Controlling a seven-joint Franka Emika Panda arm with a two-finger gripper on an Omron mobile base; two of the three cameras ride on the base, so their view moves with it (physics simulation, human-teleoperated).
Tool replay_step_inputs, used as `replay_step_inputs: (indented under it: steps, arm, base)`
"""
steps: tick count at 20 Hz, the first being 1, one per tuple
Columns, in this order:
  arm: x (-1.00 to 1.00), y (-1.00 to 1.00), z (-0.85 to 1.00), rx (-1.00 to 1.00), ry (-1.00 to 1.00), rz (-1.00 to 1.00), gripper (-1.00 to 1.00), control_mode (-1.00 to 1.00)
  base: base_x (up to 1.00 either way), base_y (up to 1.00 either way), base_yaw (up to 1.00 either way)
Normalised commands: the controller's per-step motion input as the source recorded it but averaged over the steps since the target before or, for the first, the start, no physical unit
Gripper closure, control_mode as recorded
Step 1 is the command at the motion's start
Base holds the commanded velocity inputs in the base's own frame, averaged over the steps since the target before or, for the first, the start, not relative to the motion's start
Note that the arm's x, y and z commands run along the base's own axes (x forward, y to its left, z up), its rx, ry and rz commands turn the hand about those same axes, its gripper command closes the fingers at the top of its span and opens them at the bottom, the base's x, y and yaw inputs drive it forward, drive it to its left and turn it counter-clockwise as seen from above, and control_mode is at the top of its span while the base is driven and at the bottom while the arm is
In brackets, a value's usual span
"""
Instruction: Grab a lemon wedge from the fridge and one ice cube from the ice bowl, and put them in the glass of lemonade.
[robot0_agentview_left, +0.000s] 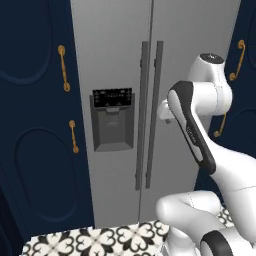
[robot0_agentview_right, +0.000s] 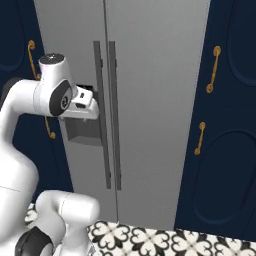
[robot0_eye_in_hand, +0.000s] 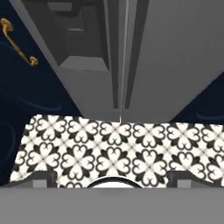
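Fridge (robot0_agentview_left: 115, 60) stands shut ahead, so the lemon wedge is presumably inside. Gripper (robot0_eye_in_hand: 112, 177), jaws wide and empty, probably hangs short of the bar handles (robot0_agentview_left: 151, 115); square up, then close round one.

Rendered lighting: even, moderately bright, no glare; fridge (robot0_agentview_left: 120, 60) doors flat grey, faint shading beside its handles; edges sharp throughout.

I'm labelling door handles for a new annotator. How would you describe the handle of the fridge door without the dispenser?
Find the tall light-grey fridge between navy cabinets. Two long dark vertical bars flank its centre seam; take the right handle, away from the dark dispenser panel. The cabinets' gold handles are short and curved.
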Motion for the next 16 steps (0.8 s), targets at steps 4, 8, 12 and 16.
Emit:
replay_step_inputs:
  steps: [4,8,12,16]
  arm:
    - [-0.30,-0.39,0.21,0.00,-0.44,0.00,-1.00,-1.00]
    - [0.78,-0.53,0.00,0.00,-0.25,0.00,-1.00,-1.00]
    - [0.79,-0.15,-0.01,-0.01,-0.29,0.00,-1.00,-1.00]
    - [0.84,0.01,-0.04,0.00,-0.18,0.00,-1.00,-1.00]
  base:
    - [0.00,0.00,0.00]
    - [0.00,0.00,0.00]
    - [0.00,0.00,0.00]
    - [0.00,0.00,0.00]
